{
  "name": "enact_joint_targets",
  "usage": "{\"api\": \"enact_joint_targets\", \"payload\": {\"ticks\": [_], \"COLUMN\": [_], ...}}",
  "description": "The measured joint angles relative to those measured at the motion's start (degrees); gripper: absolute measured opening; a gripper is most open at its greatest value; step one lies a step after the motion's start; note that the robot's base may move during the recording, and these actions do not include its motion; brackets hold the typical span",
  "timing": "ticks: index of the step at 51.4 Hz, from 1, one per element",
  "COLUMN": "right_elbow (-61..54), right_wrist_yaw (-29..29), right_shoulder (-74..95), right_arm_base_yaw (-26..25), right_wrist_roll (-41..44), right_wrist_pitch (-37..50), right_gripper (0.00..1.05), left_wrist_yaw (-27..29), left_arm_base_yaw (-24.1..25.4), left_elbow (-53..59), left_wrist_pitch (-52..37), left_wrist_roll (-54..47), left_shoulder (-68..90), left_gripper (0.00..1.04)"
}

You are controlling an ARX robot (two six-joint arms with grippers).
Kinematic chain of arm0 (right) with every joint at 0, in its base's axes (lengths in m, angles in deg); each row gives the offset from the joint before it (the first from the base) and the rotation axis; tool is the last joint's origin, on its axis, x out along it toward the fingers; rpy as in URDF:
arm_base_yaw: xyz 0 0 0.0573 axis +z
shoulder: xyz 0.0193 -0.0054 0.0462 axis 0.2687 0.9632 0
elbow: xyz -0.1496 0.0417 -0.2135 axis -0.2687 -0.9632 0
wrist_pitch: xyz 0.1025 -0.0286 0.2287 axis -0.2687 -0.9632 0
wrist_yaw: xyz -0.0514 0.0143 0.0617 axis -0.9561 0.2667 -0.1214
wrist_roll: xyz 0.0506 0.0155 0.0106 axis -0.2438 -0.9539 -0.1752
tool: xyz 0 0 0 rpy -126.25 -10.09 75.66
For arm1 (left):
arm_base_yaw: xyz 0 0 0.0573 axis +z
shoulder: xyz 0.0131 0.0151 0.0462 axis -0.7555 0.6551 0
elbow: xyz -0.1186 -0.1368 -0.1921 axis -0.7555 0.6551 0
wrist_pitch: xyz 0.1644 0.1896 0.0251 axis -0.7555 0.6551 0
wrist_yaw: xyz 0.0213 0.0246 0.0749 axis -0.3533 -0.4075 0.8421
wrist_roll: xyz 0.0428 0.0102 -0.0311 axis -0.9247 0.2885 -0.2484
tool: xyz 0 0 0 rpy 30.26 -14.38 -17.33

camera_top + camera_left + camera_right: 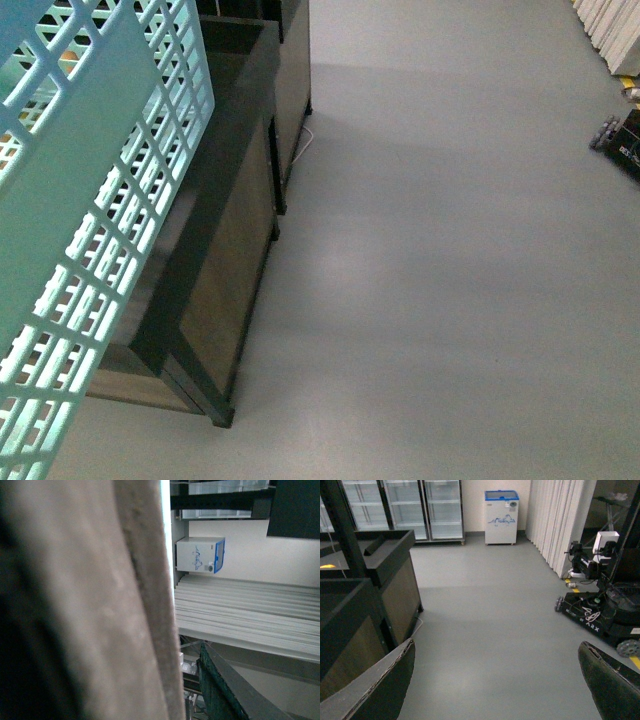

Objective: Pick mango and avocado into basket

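Aqua-teal slotted plastic fills the left of the front view. The basket (90, 200) hangs tilted and very close to the lens, above and in front of a dark bench (230, 260) with wood-toned side panels. A fleck of orange shows through its upper slots, too little to name. Beyond the bench's edge the grey floor (450, 280) lies wide and open, up to white slats (610, 30) and a dark piece of equipment (622, 140) at the far right.

From the left wrist, a blurred brown-grey band (100, 605) blocks more than half the picture. Whether it is the basket's handle cannot be told. Beside it shows one dark finger (227, 690) of the left pincer (192, 670), and whether that pincer is clenched or released cannot be told. Behind stand a white chest freezer (200, 555), with blue trim and a blue drawing on its front but no legible words, and more of the white slats.

From the right wrist, the right pincer (496, 647) is released, its two dark fingers (385, 680) wide apart with only floor between them. The bench runs along one side. Glass-door coolers (395, 510) and the freezer line the back wall. A wheeled robot base (600, 615) lettered "ARX" sits by the slats, and a broad lane of floor lies between it and the bench.
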Motion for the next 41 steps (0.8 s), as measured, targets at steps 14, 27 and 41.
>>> {"api": "enact_joint_targets", "payload": {"ticks": [14,27,41], "right_elbow": [0.0,0.0,0.0], "right_wrist_yaw": [0.0,0.0,0.0], "right_shoulder": [0.0,0.0,0.0], "right_arm_base_yaw": [0.0,0.0,0.0], "right_wrist_roll": [0.0,0.0,0.0], "right_wrist_pitch": [0.0,0.0,0.0], "right_gripper": [0.96,0.96,0.96], "left_wrist_yaw": [0.0,-0.1,0.0], "left_arm_base_yaw": [0.0,0.0,0.1], "left_elbow": [0.0,0.0,0.0], "left_wrist_pitch": [0.0,0.0,0.0], "left_wrist_roll": [-0.1,-0.1,-0.2], "left_shoulder": [0.0,0.0,0.0], "left_gripper": [0.29,0.29,0.29]}}
